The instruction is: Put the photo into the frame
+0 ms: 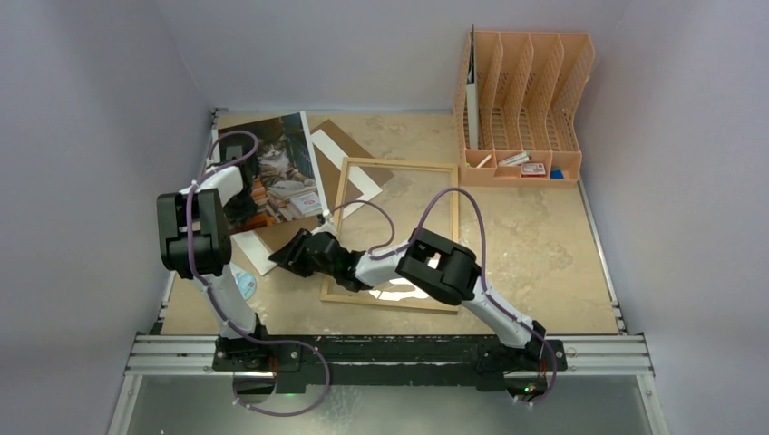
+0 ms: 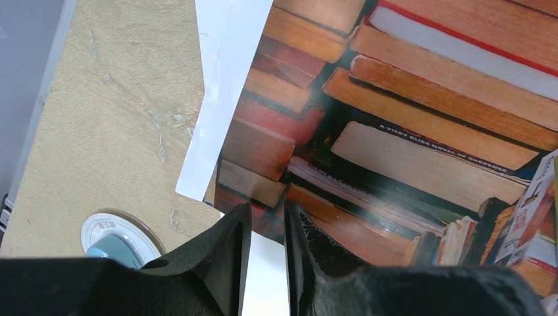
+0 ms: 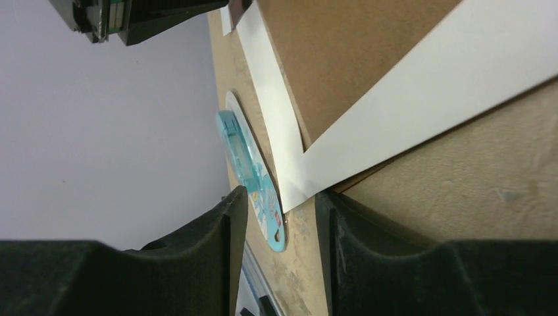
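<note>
Left pincer [image 2: 266,214] holds its jaws narrow over the near edge of the photo [image 2: 408,131]; bite or not, I can't tell, so I'd confirm the grip before lifting toward the frame [image 1: 392,165]. Right pincer [image 3: 281,197] stands open, astride a white sheet [image 3: 395,112] corner, the frame just right of it. Mottled beige table [image 1: 535,236], pale walls [image 1: 363,54] close around.

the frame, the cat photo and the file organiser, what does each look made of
The frame: thin pale matt border, probably light wood, though no grain shows at this size. The cat photo: thin printed paper with a faint sheen over dark areas, likely semi-gloss. The file organiser: even orange colour and moulded slatted dividers, apparently plastic.
</note>
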`<state>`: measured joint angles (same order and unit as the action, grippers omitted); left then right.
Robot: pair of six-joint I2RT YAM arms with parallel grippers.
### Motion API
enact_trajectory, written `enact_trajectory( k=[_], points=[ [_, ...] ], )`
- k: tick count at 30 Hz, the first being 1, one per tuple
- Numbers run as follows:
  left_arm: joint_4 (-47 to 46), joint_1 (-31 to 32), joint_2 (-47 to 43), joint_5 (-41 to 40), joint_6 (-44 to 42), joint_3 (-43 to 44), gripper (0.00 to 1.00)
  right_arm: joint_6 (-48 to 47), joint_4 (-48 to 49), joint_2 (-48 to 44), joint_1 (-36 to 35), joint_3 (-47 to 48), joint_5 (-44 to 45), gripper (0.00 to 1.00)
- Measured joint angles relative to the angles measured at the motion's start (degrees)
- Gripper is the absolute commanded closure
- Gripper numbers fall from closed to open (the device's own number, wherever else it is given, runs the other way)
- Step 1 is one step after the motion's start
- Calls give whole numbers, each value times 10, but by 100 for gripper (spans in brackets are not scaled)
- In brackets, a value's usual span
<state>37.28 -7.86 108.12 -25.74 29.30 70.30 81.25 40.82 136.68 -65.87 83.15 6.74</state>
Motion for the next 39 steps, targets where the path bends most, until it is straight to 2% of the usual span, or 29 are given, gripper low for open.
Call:
enact_trajectory(
  k=[5,9,17,19,25,29,32,39],
  points=[
    [2,0,2,0,0,3,73,27,-13,0,3,-2,0,68],
    [9,0,6,0,0,9,73,42,-3,0,6,-13,2,80],
    [14,0,9,0,0,14,73,47,59,2,25,-33,15,85],
    [15,0,10,0,0,15,73,46,81,4,32,-34,16,83],
    [19,0,12,0,0,18,73,47,81,16,37,-18,17,61],
    [19,0,13,0,0,19,74,56,64,33,39,5,17,59],
    [19,0,13,0,0,19,73,58,47,35,40,19,18,67],
    [22,0,13,2,0,21,73,59,12,35,41,28,22,99]
  ],
)
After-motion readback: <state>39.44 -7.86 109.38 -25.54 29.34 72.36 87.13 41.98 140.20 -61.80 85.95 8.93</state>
